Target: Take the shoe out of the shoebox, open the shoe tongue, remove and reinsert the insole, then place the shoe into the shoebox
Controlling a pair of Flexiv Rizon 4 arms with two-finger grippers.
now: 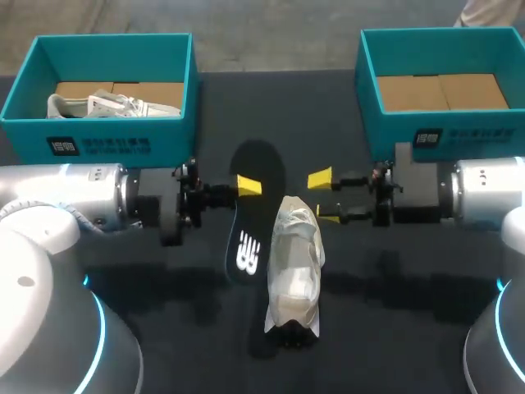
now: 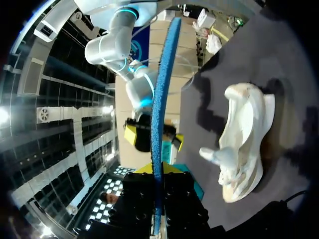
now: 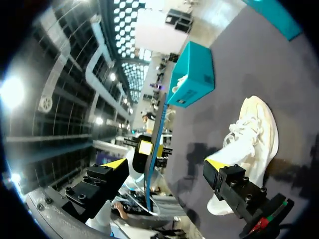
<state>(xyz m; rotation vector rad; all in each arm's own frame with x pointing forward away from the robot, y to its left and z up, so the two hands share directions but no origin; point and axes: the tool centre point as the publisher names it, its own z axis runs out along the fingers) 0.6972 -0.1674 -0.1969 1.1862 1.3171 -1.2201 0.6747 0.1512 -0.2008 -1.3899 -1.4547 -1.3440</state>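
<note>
Dark surface (image 1: 385,328), left shoebox (image 1: 164,135) and right shoebox (image 1: 385,131) at the far corners, fronts printed in black. Left end effector (image 1: 248,185) pinches the insole (image 1: 250,222), white logo (image 1: 246,253) showing. Right end effector (image 1: 324,197) gapes wide, empty, beside the shoe (image 1: 294,275) lying mid-surface.

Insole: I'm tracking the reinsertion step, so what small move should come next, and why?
Probably the left pincer should swing the insole toward the opening of the shoe. The pincer is shut on the insole, which is out of the shoe and held beside it. The right pincer is open near the shoe.
</note>
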